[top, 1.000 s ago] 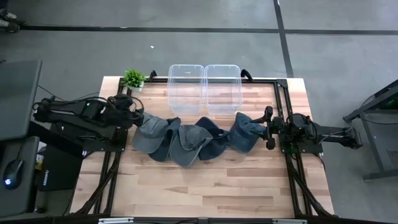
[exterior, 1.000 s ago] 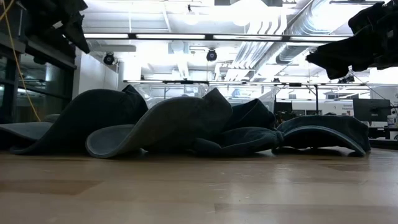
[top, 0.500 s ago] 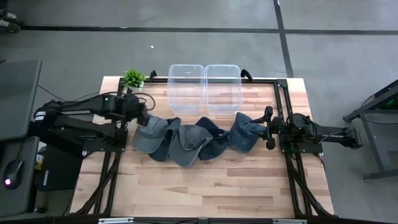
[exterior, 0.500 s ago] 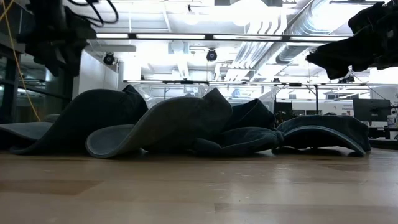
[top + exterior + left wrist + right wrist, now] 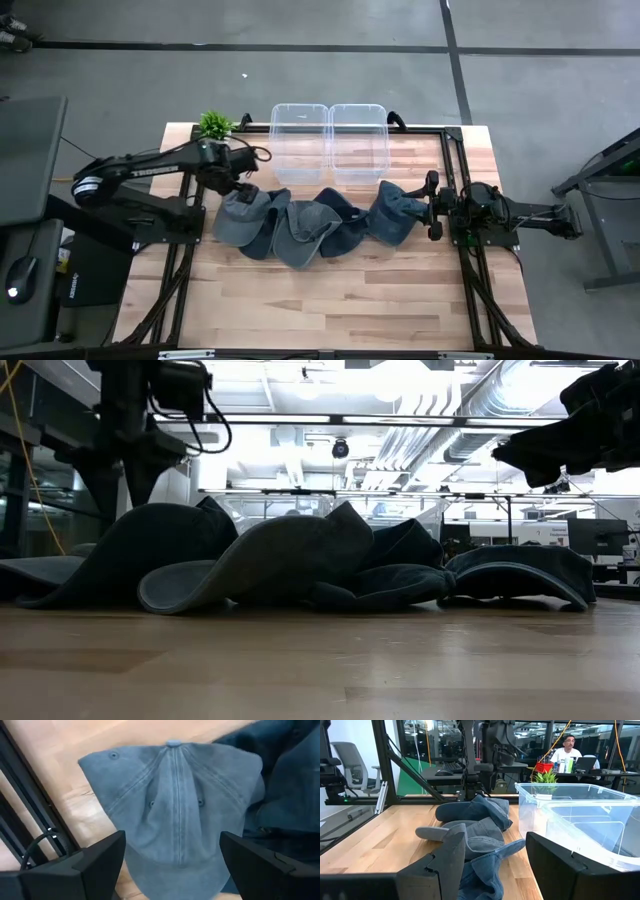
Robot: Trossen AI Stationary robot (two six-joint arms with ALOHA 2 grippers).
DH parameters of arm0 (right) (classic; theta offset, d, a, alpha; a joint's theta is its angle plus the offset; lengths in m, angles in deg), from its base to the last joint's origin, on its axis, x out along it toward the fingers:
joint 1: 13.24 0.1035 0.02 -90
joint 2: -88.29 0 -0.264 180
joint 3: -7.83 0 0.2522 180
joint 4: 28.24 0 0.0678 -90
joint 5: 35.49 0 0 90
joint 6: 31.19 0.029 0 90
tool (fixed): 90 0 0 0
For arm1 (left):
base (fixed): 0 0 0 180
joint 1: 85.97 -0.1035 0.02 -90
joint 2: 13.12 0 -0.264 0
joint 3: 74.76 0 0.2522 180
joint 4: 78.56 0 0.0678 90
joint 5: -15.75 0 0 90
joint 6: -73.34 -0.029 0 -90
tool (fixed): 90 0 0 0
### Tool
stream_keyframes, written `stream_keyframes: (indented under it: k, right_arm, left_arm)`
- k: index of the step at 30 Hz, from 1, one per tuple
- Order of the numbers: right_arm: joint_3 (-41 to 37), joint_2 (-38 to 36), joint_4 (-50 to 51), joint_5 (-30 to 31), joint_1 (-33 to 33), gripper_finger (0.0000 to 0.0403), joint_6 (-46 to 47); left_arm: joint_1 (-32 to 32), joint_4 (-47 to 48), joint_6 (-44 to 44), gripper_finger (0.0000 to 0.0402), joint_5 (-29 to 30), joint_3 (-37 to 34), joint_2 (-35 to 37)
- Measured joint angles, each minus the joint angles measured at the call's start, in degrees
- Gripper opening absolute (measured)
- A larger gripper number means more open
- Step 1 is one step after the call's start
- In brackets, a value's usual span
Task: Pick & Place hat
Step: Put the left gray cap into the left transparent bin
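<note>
Several blue-grey denim caps lie in an overlapping row across the table's middle. My left gripper [image 5: 236, 176] [image 5: 172, 865] is open and hovers over the leftmost cap [image 5: 240, 214] [image 5: 175, 800], one finger on either side of its crown, touching nothing. In the low view the left gripper [image 5: 120, 495] stands just behind that cap [image 5: 140, 550]. My right gripper [image 5: 431, 205] [image 5: 492, 865] waits open at the table's right edge, level, pointing at the rightmost cap [image 5: 395, 212] [image 5: 487, 870], whose cloth shows low between its fingers.
Two clear plastic bins [image 5: 300, 140] [image 5: 358, 140] stand side by side at the table's far edge, behind the caps. A small potted plant [image 5: 215, 123] sits at the far left corner. Bare wood [image 5: 330, 300] spreads on the near side of the caps.
My left gripper has turned and come down over the leftmost cap, dropping lower in the low view. The caps and the right arm have kept still.
</note>
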Motion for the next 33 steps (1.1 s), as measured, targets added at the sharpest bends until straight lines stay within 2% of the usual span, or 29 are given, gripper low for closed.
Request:
stream_keyframes:
  k: [4, 11, 18, 27, 33]
  right_arm:
    - [0.00, -0.02, 0.01, 0.00, 0.01, 0.0204, 0.01]
    - [0.01, -0.02, 0.00, 0.01, 0.00, 0.0205, 0.01]
    - [0.00, -0.02, 0.00, 0.00, 0.00, 0.0205, 0.01]
    - [0.00, -0.01, 0.00, 0.02, 0.00, 0.0205, 0.02]
    - [0.01, -0.02, 0.00, 0.01, 0.00, 0.0205, 0.01]
  left_arm:
    - [-1.71, -0.48, -3.01, 0.0321, -2.69, 0.00, -3.15]
    - [-4.20, -0.57, -6.08, 0.0321, -2.62, 0.00, -6.48]
    - [-5.12, -4.41, -8.82, 0.0321, -5.92, -1.84, -7.01]
    - [-5.07, -6.32, -8.54, 0.0321, -3.80, -7.08, -7.04]
    - [-5.08, -10.16, -8.53, 0.0321, -7.44, -7.98, -7.04]
